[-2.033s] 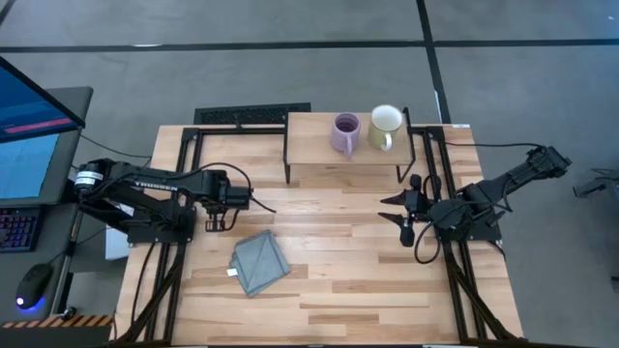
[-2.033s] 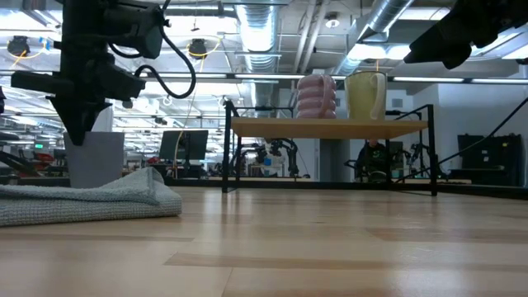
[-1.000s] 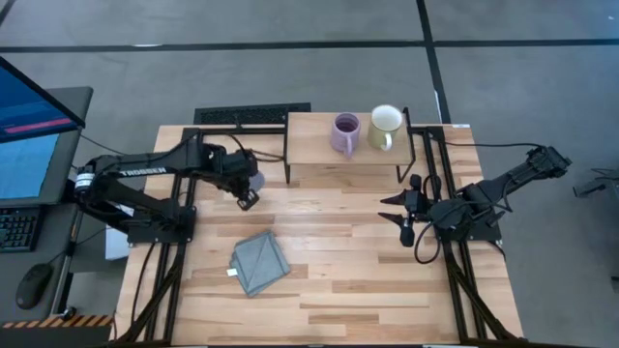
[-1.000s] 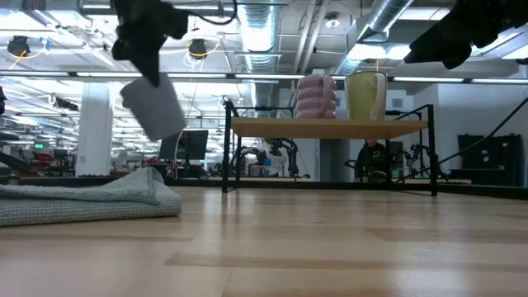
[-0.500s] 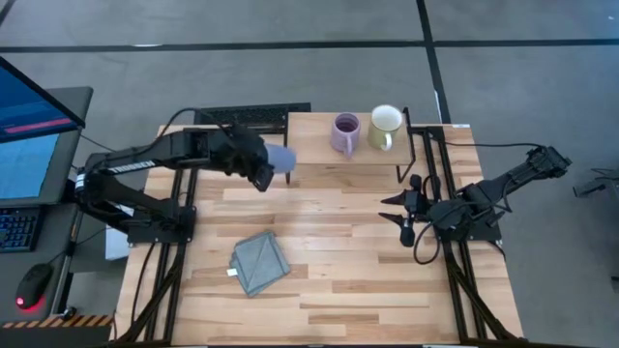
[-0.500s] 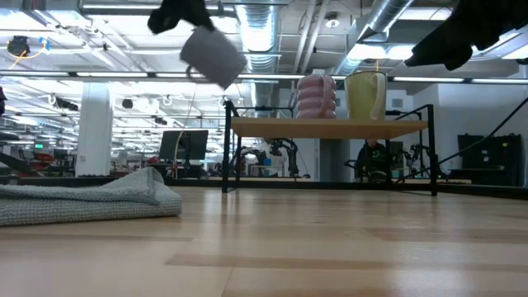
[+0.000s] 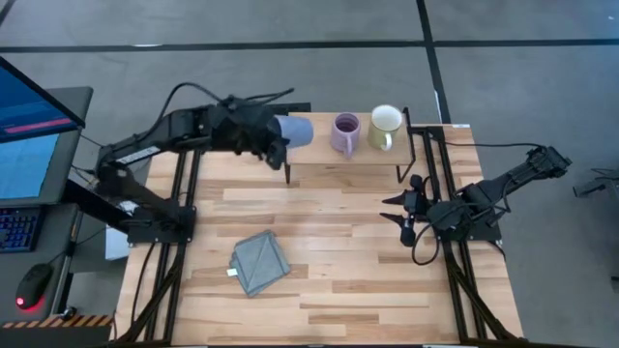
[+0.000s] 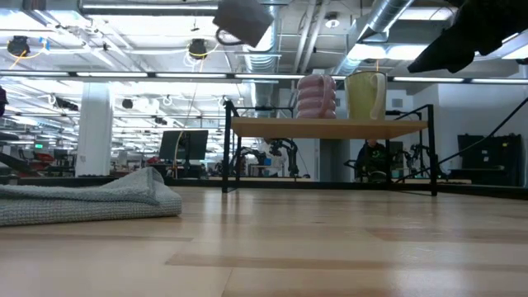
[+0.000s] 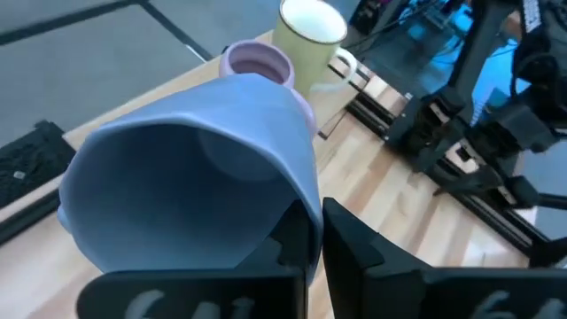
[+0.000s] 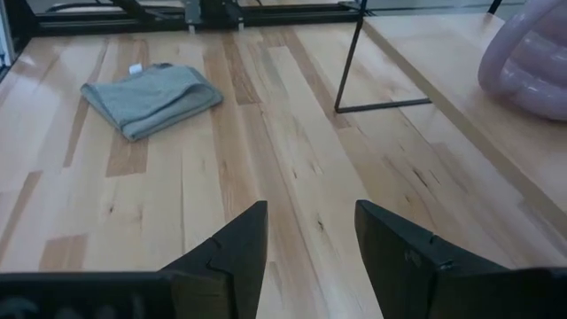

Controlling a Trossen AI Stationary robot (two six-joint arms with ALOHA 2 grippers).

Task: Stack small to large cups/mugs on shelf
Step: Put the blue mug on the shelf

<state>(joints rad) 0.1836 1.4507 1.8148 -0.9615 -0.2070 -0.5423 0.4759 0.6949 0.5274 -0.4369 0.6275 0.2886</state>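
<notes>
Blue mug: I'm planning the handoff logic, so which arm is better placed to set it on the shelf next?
Left. The left claw already grips the blue mug, raised at the shelf's left end beside the purple mug. The right claw waits open and empty over the table.

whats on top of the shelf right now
On the low light-wood shelf stand a lavender mug and a yellow-green mug. The left gripper holds the dusty blue mug above its left end.
</notes>
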